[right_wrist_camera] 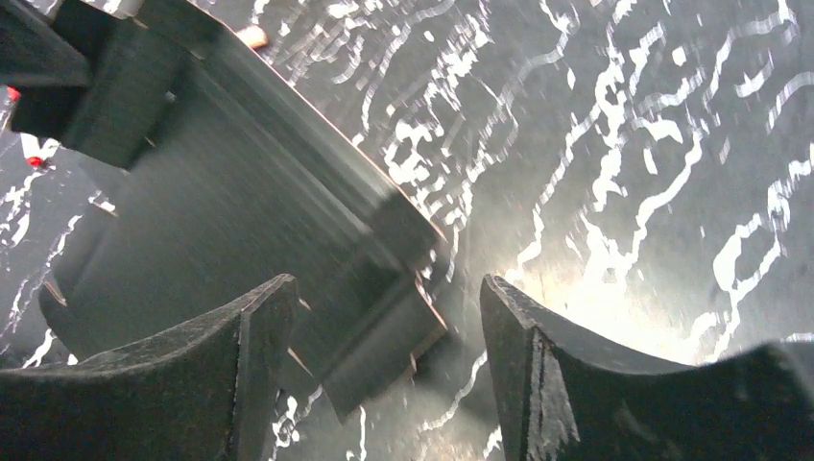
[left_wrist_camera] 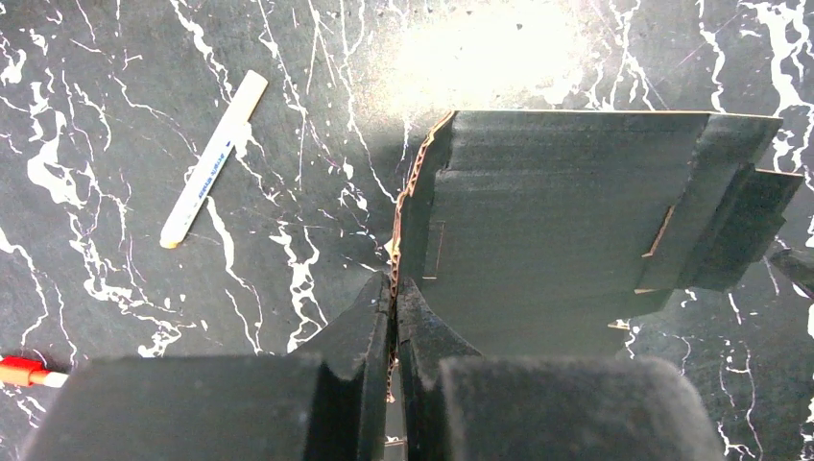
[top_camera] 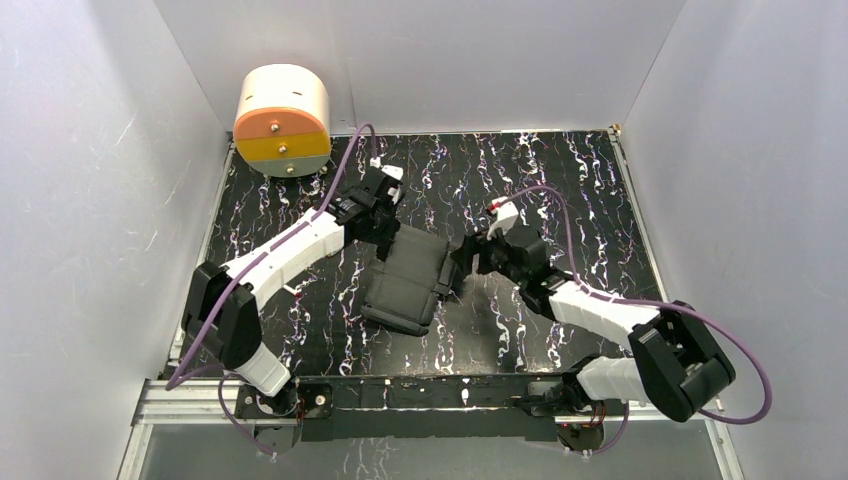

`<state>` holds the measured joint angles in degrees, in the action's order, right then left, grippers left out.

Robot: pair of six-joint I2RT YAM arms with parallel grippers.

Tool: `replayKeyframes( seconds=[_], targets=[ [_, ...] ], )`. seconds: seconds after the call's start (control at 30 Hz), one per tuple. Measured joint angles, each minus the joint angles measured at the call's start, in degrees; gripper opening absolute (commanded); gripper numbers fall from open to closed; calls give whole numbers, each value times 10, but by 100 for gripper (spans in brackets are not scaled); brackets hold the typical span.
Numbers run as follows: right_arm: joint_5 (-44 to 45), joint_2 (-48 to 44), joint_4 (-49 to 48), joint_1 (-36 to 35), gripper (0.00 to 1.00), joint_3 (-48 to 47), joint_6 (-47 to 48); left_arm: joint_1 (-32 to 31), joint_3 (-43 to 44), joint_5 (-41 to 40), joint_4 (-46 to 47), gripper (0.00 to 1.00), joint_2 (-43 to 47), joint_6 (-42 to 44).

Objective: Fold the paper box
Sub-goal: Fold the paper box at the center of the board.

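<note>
The paper box (top_camera: 405, 280) is a matte black creased card held up partly folded above the middle of the marbled table. My left gripper (top_camera: 390, 238) is at its far left edge. In the left wrist view the left gripper (left_wrist_camera: 395, 288) is shut on the raw corrugated edge of the paper box (left_wrist_camera: 557, 221), whose flaps stretch away to the right. My right gripper (top_camera: 460, 262) is at the box's right side. Its jaws stand wide apart in the right wrist view, where the right gripper (right_wrist_camera: 384, 298) straddles a small end flap of the paper box (right_wrist_camera: 221, 202) without touching it.
A cream cylinder with an orange and yellow face (top_camera: 283, 120) stands at the back left corner. A white marker pen (left_wrist_camera: 213, 158) lies on the table left of the box, and a red-tipped object (left_wrist_camera: 19, 370) near it. White walls close in three sides.
</note>
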<state>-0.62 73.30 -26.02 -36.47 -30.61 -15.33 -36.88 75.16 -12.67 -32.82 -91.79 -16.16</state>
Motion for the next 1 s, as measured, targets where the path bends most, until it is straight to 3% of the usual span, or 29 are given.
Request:
replayKeyframes(
  seconds=[0.27, 0.53, 0.77, 0.9, 1.0],
  targets=[
    [-14, -22, -32, 39, 83, 83, -83, 0, -36, 0, 41, 0, 30, -18],
    [-76, 71, -160, 49, 80, 106, -148, 0, -66, 15, 67, 0, 35, -36],
    [-125, 146, -260, 49, 64, 106, -188, 0, -76, 32, 90, 0, 47, -51],
    [-151, 168, -308, 50, 41, 106, -207, 4, -88, 42, 102, 0, 49, -60],
    [-170, 171, -340, 59, 30, 106, -223, 13, -96, 51, 108, 2, 50, -66]
  ],
)
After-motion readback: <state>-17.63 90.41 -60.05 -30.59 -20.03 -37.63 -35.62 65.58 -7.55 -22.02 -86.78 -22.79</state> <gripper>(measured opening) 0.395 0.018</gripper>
